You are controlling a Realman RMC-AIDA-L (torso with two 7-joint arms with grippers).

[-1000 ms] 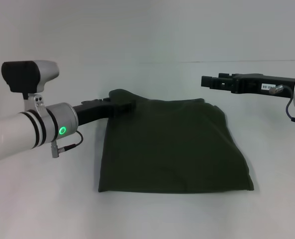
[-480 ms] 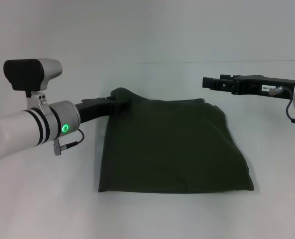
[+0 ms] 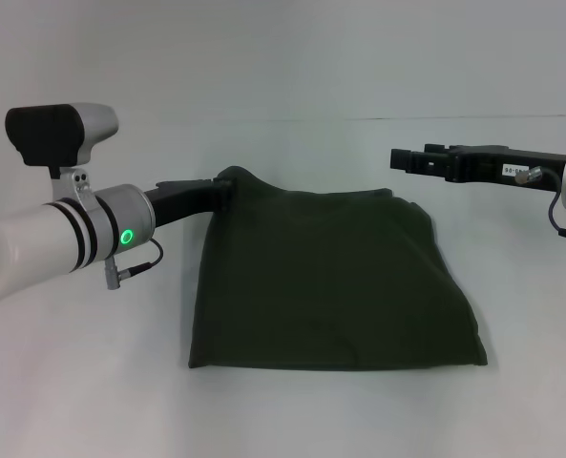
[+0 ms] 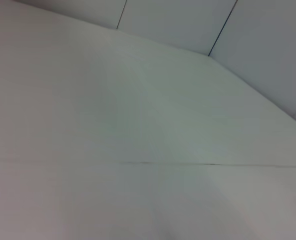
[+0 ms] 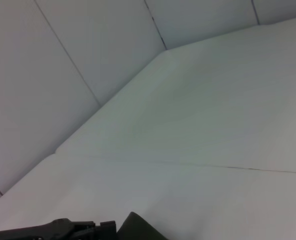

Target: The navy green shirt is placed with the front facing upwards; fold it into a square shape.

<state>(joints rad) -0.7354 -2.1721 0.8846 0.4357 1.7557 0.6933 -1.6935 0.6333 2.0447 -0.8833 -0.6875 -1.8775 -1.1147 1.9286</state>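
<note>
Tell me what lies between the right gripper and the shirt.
Nothing: in the head view, only bare white table separates the right gripper from the navy green shirt.

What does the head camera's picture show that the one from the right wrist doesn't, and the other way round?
Only the head view shows the whole folded navy green shirt, the right gripper held clear beyond its far right corner, and the left arm's green light. Of the two, only the right wrist view shows the wall panels behind the table. Both show the white table, the left gripper at the shirt's raised far left corner, and that corner.
</note>
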